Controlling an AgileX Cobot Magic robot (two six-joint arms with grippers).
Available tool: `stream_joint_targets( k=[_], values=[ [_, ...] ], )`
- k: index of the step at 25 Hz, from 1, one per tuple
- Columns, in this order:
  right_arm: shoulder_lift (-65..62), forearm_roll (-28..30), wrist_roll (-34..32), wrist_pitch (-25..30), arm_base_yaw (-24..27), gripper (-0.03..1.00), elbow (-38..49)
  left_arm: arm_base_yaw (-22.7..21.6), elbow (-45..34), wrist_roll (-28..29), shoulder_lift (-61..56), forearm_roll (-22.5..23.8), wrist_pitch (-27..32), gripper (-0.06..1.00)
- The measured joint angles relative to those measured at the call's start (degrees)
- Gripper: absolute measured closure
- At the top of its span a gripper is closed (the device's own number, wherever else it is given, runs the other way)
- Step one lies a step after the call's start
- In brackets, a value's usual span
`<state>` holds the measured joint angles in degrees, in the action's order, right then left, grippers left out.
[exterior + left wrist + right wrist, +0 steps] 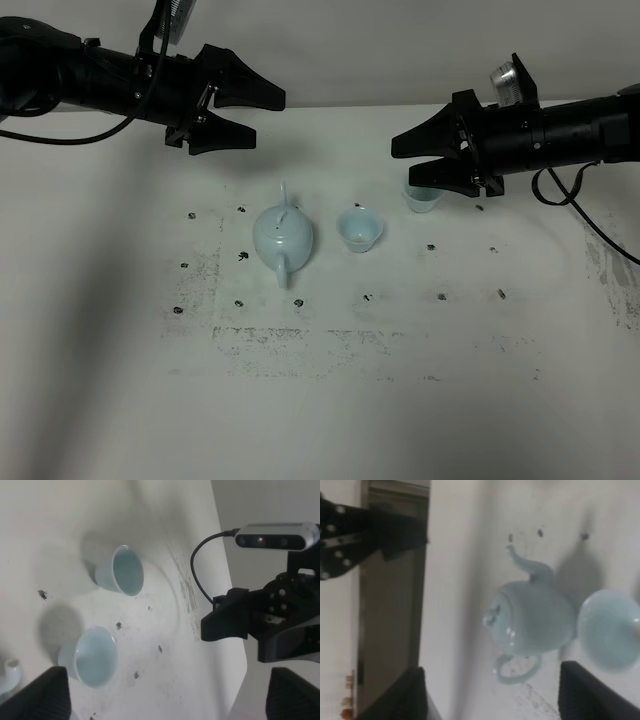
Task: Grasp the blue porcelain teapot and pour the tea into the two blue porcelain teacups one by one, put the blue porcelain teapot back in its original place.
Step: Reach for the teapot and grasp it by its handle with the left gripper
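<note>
Left claw [270,120] open, empty, at teapot's [283,238] 11 o'clock. Right claw [400,164] open, just beside far cup [422,198]. Near cup [360,229] at teapot's 3 o'clock.

**Teapot reachable from above, front and left; crowded on its right**

The teapot [283,238] is hemmed in only on the right, where the near teacup [360,229] is set just beside it with a narrow gap between. The far teacup [423,198], farther back and right, is partly covered by the right pincer [402,165], held over it with jaws spread. The left pincer [270,120] is held high behind the teapot, jaws spread, with open air below. The handle [281,272] is turned toward the front, where bare tabletop [120,380] is left unobstructed.
</note>
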<state>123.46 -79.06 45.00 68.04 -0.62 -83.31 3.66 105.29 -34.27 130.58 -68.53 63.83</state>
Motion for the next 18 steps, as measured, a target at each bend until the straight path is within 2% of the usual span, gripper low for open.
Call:
stream_joint_targets(
  k=[10, 12, 15, 18],
  values=[
    [0.00, -0.42, 1.10, 0.00, 0.00, 0.43, -0.06, 0.00, 0.05, 0.70, 0.00, 0.00, 0.85, 0.87],
    [-0.54, 1.46, 1.86, -0.34, 0.00, 0.43, -1.17, 0.00, 0.05, 0.74, 0.00, 0.00, 0.85, 0.87],
    [-2.95, 10.06, -0.95, -2.03, 0.00, 0.43, -4.89, 0.00, 0.05, 0.74, 0.00, 0.00, 0.85, 0.87],
    [-6.01, 27.19, -11.12, -3.42, 0.00, 0.43, -9.46, 0.00, 0.05, 0.74, 0.00, 0.00, 0.89, 0.87]
  ],
)
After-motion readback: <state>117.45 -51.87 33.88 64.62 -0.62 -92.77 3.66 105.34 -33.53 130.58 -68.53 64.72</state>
